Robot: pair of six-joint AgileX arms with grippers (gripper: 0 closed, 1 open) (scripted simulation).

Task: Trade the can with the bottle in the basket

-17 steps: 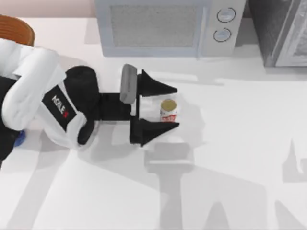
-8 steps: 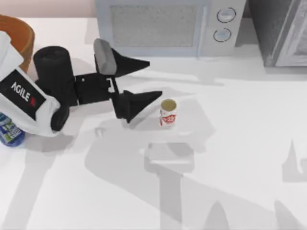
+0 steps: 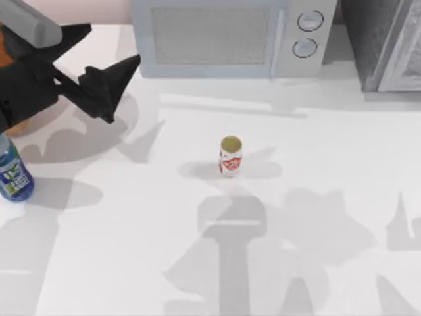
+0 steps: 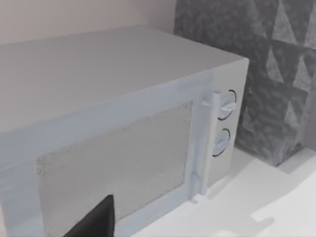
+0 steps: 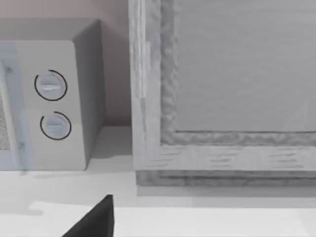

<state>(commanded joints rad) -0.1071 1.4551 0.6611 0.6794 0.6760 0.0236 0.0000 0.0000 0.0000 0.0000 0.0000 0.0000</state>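
Over the counter (image 3: pixel 329 197), from above, our left end effector (image 3: pixel 99 62) hangs near the top view's far left corner, its two dark fingers spread wide and grasping nothing, tips pointing toward the microwave (image 3: pixel 223 36) side. Just behind it a sliver of the orange-brown basket (image 3: pixel 5 49) shows, mostly hidden by the arm, so we cannot tell what lies inside. The bottle (image 3: pixel 13 172) stands upright on the counter at the left edge, below the end effector in this view and close to the basket. The can (image 3: pixel 231 155) stands upright near the middle of the counter, well apart from the basket, the bottle and the end effector, its long axis vertical and its gold top facing the camera. From the left end effector the can lies to the top view's right and toward the near side; we judge the left arm the nearer one to both task things. With can and bottle both out on the counter, the trade looks unfinished. From the left wrist, we see the microwave's door and two dials, with one dark fingertip (image 4: pixel 94 222) at the lower edge. From the right wrist, one dark fingertip (image 5: pixel 94 219) shows before the dials and a grey cabinet (image 5: pixel 232 89); whether the right end effector is spread or clenched we cannot tell.
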